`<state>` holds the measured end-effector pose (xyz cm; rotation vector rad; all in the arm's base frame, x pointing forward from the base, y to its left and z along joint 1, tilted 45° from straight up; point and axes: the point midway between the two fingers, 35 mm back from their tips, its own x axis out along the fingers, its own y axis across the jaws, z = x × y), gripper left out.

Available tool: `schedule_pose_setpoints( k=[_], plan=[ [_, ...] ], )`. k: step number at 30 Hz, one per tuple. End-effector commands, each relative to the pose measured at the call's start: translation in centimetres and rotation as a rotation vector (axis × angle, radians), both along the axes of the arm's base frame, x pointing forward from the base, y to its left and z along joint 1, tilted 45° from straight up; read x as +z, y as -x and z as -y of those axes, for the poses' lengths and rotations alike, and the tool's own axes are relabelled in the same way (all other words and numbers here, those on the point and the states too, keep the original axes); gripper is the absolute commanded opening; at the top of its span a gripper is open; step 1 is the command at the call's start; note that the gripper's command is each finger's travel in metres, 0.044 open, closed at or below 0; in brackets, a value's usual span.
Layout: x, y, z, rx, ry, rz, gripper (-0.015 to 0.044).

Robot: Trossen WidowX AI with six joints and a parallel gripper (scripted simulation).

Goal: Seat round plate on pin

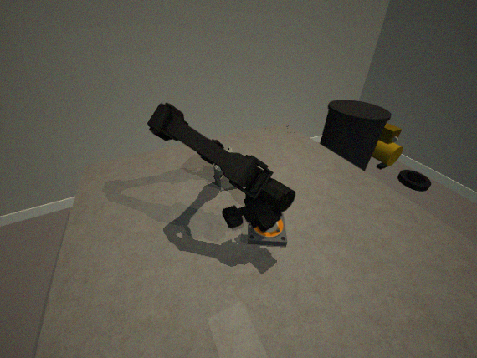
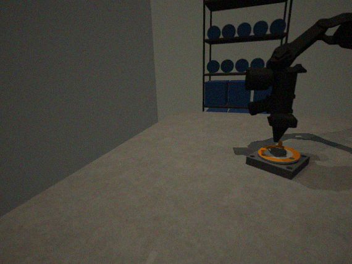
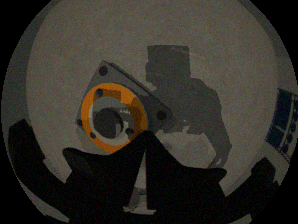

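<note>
The round plate [image 2: 279, 155] looks stiff and light; push its orange tab [image 2: 280, 143] sideways; the gripper [image 2: 278, 139] is squeezed tight on nothing.

The arm [image 1: 217, 156] is matte black throughout, built of blocky, squared links joined by rounded cylindrical housings. A small pale metal bracket shows under its middle link. The gripper [image 2: 278, 137] tapers into a dark wedge of two pointed fingers.

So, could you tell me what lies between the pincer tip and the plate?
Only the orange tab: in the exterior view the shut pincer points down at it, on the far rim of the plate.
</note>
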<state>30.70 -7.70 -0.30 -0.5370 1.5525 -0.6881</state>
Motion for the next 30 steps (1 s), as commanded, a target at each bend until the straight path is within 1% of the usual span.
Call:
schedule_pose_setpoints(
  k=[1, 19, 30],
  plan=[
    [-0.3, 0.8, 0.0, -0.006, -0.002, -0.013, 0.0],
    [-0.3, 1.6, -0.2, -0.006, -0.002, -0.014, 0.0],
    [2.9, 1.3, -3.3, -0.006, -0.004, -0.014, 0.0]
  ],
)
